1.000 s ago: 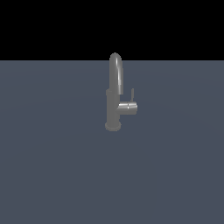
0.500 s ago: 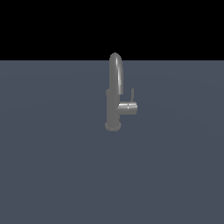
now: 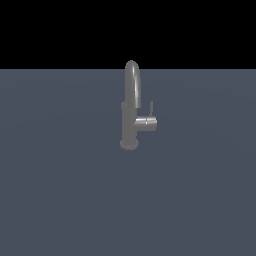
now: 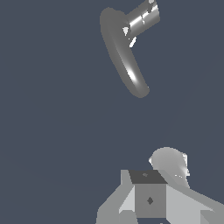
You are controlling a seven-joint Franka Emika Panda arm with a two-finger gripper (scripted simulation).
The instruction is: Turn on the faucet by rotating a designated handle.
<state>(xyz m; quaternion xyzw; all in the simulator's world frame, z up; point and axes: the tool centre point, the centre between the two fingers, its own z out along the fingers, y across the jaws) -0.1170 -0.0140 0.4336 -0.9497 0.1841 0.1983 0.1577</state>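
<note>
Faucet (image 3: pixel 131 112) stood alone at mid-scene on the grey surface (image 3: pixel 60 200), its stub (image 3: pixel 146 123) projecting toward the exterior view's right. Handle (image 3: pixel 151 108), a thin rod, rose upright from the stub's end, long axis vertical. In my wrist view the faucet (image 4: pixel 127 57) lay ahead of the gripper (image 4: pixel 148 201), well apart and untouched; I could not tell whether the jaws were apart. I judged the approach must reach the stub's end.
</note>
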